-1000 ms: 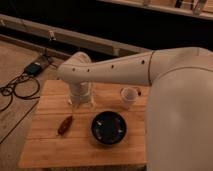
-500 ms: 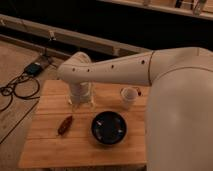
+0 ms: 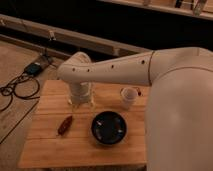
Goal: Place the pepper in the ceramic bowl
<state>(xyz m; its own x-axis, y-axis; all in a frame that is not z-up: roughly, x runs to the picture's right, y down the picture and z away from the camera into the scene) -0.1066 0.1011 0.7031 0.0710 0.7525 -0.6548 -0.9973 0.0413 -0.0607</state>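
Observation:
The pepper point(image 3: 65, 125) is a small dark red-brown chili lying on the wooden table point(image 3: 55, 145), left of centre. The ceramic bowl point(image 3: 108, 128) is glossy black and round, and sits to the pepper's right near the table's front. My white arm reaches in from the right and bends down at the back of the table. The gripper point(image 3: 80, 101) hangs below the wrist, behind and a little right of the pepper, above the tabletop. It holds nothing that I can see.
A small white cup point(image 3: 129, 97) stands behind the bowl to the right. Cables and a small device point(image 3: 33, 68) lie on the floor to the left. My arm's large white body covers the right side of the view.

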